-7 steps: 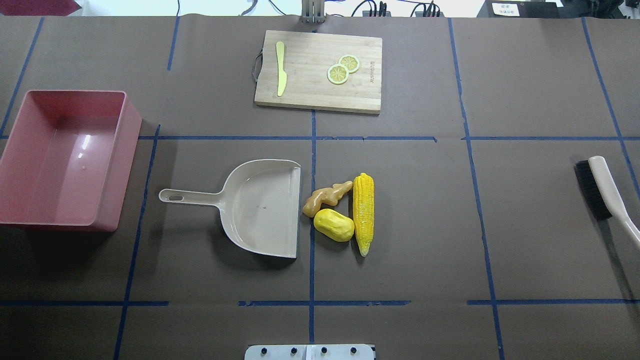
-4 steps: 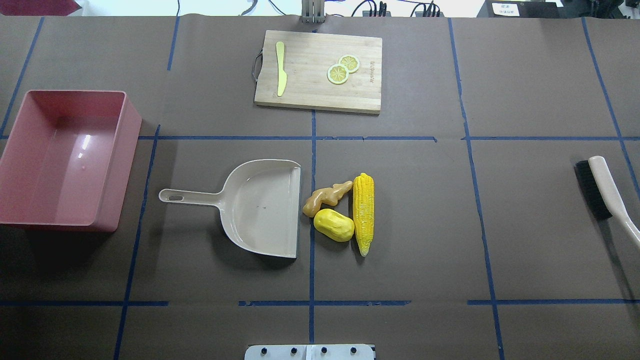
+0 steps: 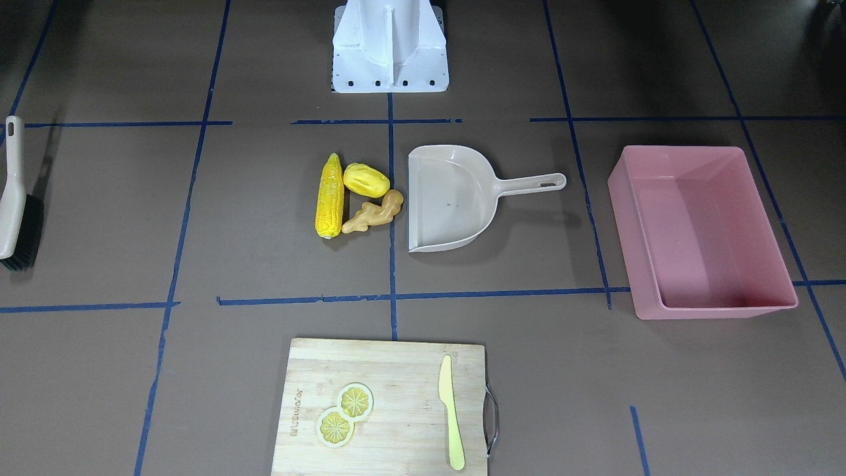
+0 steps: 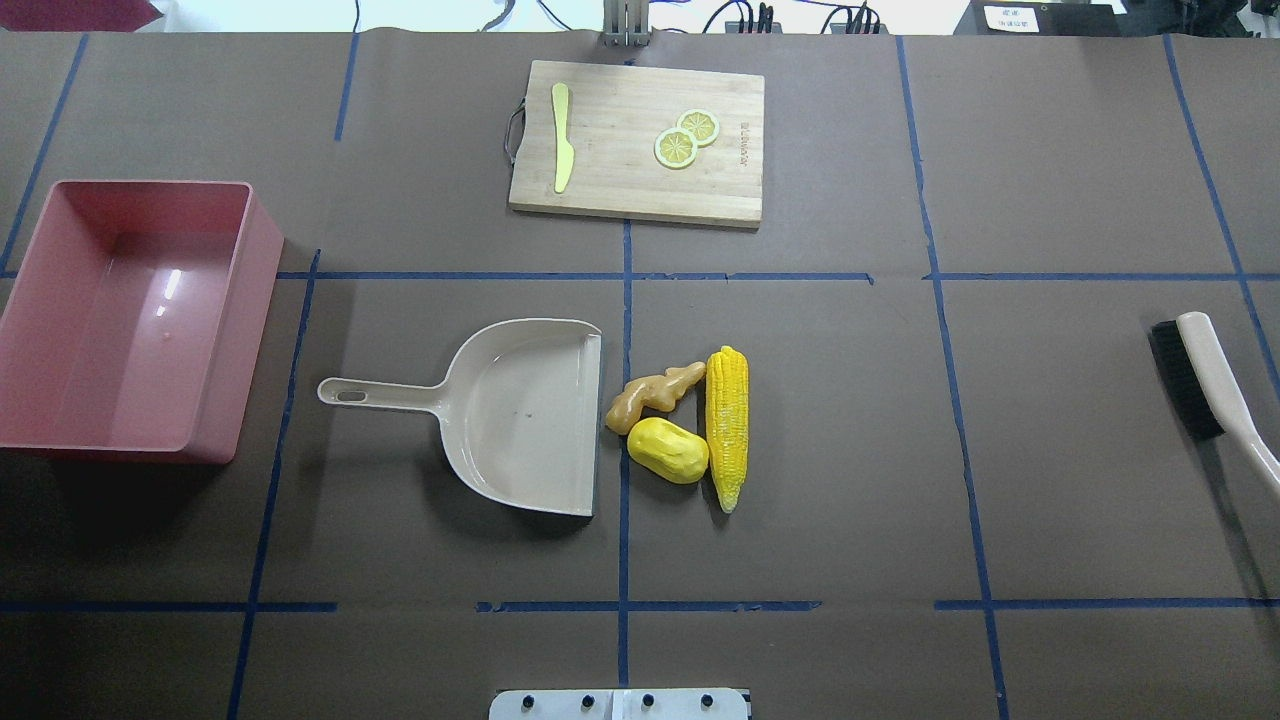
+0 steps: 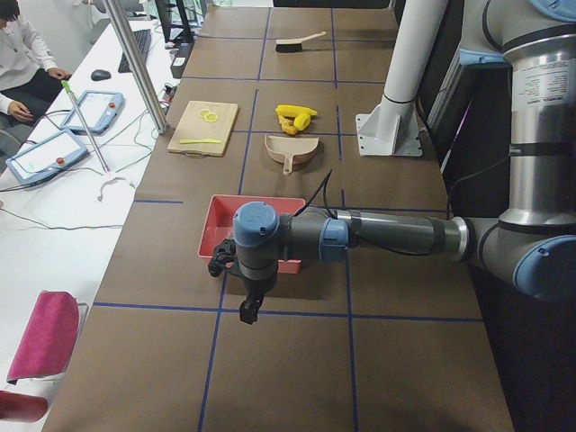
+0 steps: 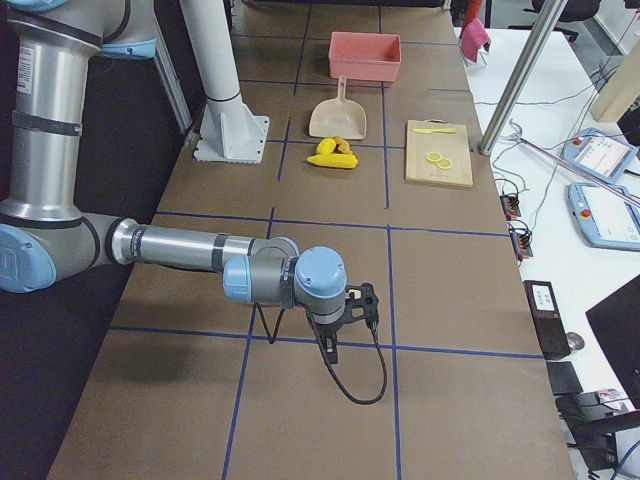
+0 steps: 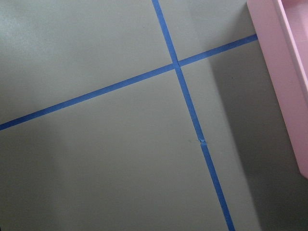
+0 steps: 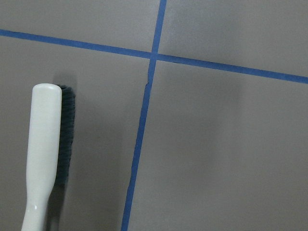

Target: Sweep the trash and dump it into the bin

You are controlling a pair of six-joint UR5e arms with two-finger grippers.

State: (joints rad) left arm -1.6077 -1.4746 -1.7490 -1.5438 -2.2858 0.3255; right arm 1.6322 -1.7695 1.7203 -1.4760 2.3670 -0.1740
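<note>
On the brown table (image 4: pixel 1050 450) gridded with blue tape (image 4: pixel 622 560), corn (image 4: pixel 727 425), yellow vegetable (image 4: pixel 667 450) and ginger (image 4: pixel 652 393) cluster just beside the dustpan (image 4: pixel 520 430) mouth, the pink bin (image 4: pixel 260 295) well apart at the left end, a white bench (image 6: pixel 570 250) alongside; the left gripper (image 5: pixel 225 263) and right gripper (image 6: pixel 362 302) both have their fingers parted.

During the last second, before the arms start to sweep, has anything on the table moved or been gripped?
Nothing visibly changed. In the overhead view the corn cob, the lumpy yellow vegetable, the ginger root, the beige dustpan, the pink bin and the brush lie where they were, and none of them is gripped.
</note>
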